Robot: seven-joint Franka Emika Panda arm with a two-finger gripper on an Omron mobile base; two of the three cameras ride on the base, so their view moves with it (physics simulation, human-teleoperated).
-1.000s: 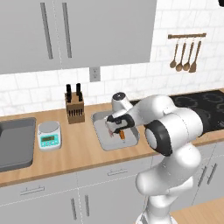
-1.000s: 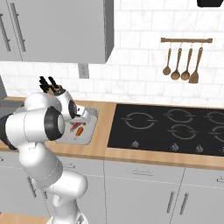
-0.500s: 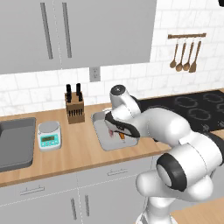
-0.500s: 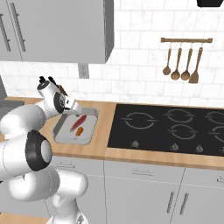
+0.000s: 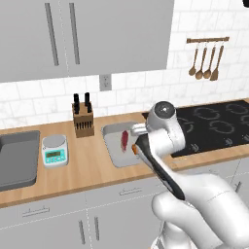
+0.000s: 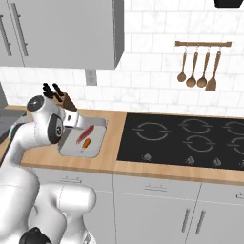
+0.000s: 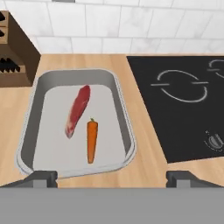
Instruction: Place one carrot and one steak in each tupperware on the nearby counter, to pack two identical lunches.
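- Left base view: a shallow grey rectangular tupperware (image 5: 113, 146) sits on the light wood bench (image 5: 82, 168) near its front edge, holding a red meat steak (image 5: 125, 140).
- Right base view: a thin orange carrot (image 6: 86, 142) lies beside the steak (image 6: 84, 134).
- Hand view: the end effector (image 7: 111, 178), fingertips wide apart and empty, hangs above the tupperware's (image 7: 124, 118) near rim; the steak (image 7: 78, 110) and the carrot (image 7: 91, 141) lie just beyond.

No legible text — none anywhere.
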